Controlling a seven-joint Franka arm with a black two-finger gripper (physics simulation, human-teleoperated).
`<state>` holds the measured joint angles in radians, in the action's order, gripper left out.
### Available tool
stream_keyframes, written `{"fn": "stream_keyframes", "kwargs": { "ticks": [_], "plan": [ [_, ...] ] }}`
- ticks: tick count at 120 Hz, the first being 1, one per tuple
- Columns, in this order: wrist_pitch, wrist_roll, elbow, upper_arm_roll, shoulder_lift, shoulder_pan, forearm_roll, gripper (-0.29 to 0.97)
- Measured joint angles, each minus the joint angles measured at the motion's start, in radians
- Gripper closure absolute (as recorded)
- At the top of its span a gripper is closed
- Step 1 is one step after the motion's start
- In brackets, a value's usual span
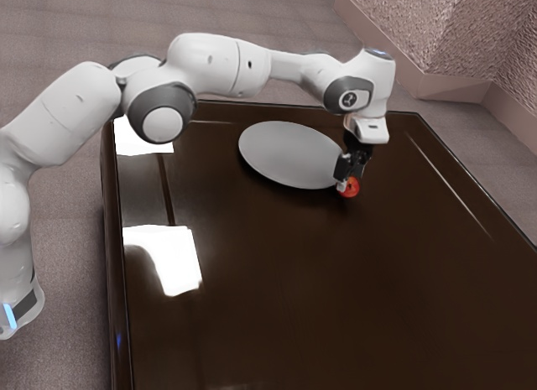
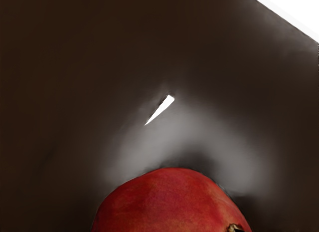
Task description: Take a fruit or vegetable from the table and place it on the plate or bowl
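The fruit [image 1: 354,188] is small, round and red, with a warmer orange tinge where the light catches it. It is at the rim of the flat grey plate [image 1: 285,151], on the plate's side toward the exterior view's right, and it seems to touch or nearly touch that edge. Seen from the hand's own camera, the fruit [image 2: 169,204] looks smooth and slightly glossy. It is deep red, shading darker toward its sides, and a little brownish stem stub [image 2: 233,227] pokes out near its crown. The black gripper [image 1: 350,179] hangs straight down from the white arm [image 1: 218,67] and is right upon the fruit, its tip level with the top of it. From where I stand I cannot tell whether it has closed on the fruit or merely stands around it, nor whether the fruit rests on the wood or is a shade above it. The plate lies toward the far side of the dark, polished table [image 1: 336,281], whose surface throws back bright white patches of light [image 1: 164,256] nearer the arm's base, on the exterior view's left.
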<state>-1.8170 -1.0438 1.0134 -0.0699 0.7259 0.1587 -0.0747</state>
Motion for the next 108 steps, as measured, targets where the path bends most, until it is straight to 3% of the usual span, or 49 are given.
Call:
{"fn": "stream_keyframes", "kwargs": {
  "ticks": [20,51,62,78,98,108],
  "plan": [
    [-0.012,-0.027,0.000,0.000,0.006,0.001,-0.009,0.25],
    [-0.017,-0.055,-0.033,0.003,-0.016,0.000,-0.006,0.39],
    [0.006,-0.058,-0.027,0.011,-0.093,0.028,-0.004,0.38],
    [0.106,-0.037,0.065,0.012,-0.176,0.140,-0.004,0.38],
    [0.162,0.008,0.227,0.013,-0.246,0.160,-0.004,0.39],
    [0.177,0.032,0.247,0.012,-0.257,0.159,-0.006,0.22]
  ]
}}
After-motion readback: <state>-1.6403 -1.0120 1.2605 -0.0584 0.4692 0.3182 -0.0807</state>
